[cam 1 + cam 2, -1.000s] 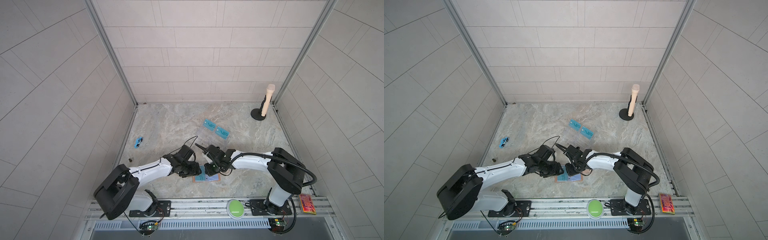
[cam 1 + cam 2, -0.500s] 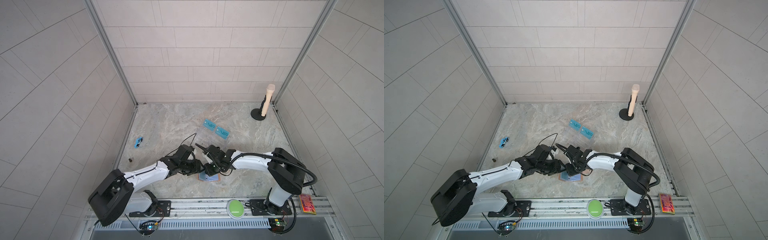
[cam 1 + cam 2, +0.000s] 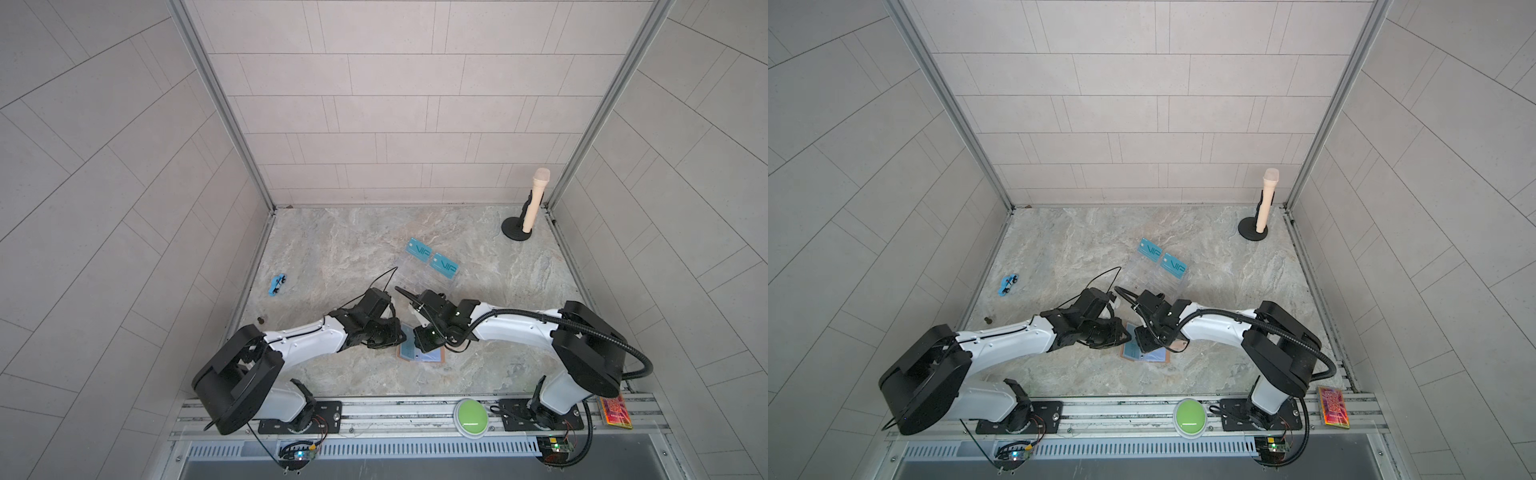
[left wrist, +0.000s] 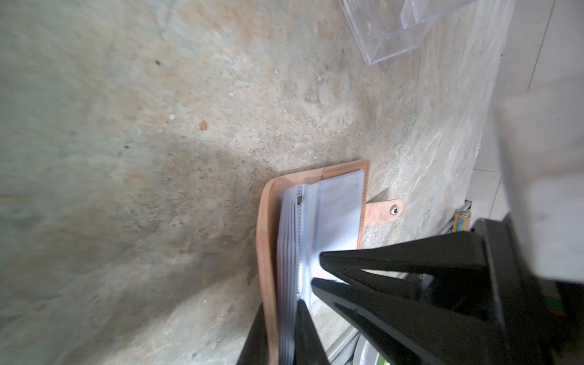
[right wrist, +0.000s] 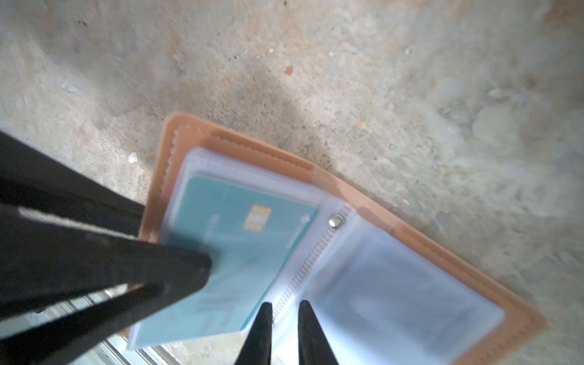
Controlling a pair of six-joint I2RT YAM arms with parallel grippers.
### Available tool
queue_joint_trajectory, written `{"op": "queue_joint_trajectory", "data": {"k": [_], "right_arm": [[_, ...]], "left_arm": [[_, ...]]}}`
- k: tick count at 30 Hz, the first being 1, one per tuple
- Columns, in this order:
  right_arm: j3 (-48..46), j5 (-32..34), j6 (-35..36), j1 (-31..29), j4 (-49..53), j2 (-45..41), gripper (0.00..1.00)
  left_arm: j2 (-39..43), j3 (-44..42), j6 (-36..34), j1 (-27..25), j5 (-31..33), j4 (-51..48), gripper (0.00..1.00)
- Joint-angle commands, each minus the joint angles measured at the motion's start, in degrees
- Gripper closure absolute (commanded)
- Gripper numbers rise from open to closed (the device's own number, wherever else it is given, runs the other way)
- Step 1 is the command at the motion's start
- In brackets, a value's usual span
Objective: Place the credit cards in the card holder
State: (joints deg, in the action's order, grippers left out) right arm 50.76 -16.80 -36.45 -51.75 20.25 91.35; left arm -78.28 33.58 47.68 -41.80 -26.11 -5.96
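**Gripping an open card holder between two robot arms**

Both top views show two white-and-black arms reaching inward. They meet over a tan card holder (image 3: pixel 435 359) (image 3: pixel 1163 360) that lies open near the front middle of a marbled table (image 3: pixel 332 257).

The left gripper (image 4: pixel 279 313) is clamped on the holder's left half. In the left wrist view, one finger sits outside the tan cover. The other presses on the stack of clear plastic sleeves, and the stack fills the space between them. In the right wrist view, which is blurred, this gripper (image 5: pixel 186 275) bears on the outer edge of the left page. There a teal credit card (image 5: pixel 240 240) with a gold chip lies inside a sleeve, slightly skewed.

The right gripper (image 5: pixel 285 303) points down at the fold of the sleeves, near a small metal rivet (image 5: pixel 336 221). Its jaws stand a narrow gap apart, with pale sleeve plastic showing between them. Whether they pinch it cannot be told. The right page shows pale, clear sleeves. A snap tab (image 4: pixel 393 209) sticks out from the cover's edge and lies flat on the table.

Two more teal credit cards (image 3: pixel 419 248) (image 3: pixel 444 264), lettered VIP, rest side by side on a clear plastic stand (image 3: pixel 419 280) just behind the grippers.

Well apart from all this are a small blue toy (image 3: pixel 277 284) at the left and a beige microphone (image 3: pixel 536 199). The microphone stands upright on a black round base in the back right corner. A green button (image 3: pixel 471 417) sits on the front rail.
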Motion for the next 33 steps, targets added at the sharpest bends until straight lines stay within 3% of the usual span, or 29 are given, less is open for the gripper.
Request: {"op": "queue_joint_trajectory", "data": {"k": [1, 12, 21, 27, 33], "right_arm": [[-1.5, 1.8, 1.4, 1.4, 2.1, -2.2, 0.8], [-1.7, -0.8, 2.2, 3.6, 0.0, 2.3, 0.8], [-1.1, -2.2, 1.7, 3.6, -1.4, 5.1, 0.81], [-1.4, -2.8, 1.3, 3.6, -2.6, 5.3, 0.81], [-2.0, -3.9, 0.5, 4.0, -3.8, 5.1, 0.81]], "left_arm": [[3.1, 2.8, -3.3, -0.1, 5.5, -9.0, 0.91], [4.3, 9.4, -8.9, -0.1, 15.4, -27.0, 0.91], [3.7, 11.2, -5.3, -0.5, 18.2, -28.3, 0.86], [5.1, 10.8, -4.1, -1.1, 12.9, -23.4, 0.65], [6.0, 8.6, -3.0, -1.1, 4.8, -14.6, 0.57]]}}
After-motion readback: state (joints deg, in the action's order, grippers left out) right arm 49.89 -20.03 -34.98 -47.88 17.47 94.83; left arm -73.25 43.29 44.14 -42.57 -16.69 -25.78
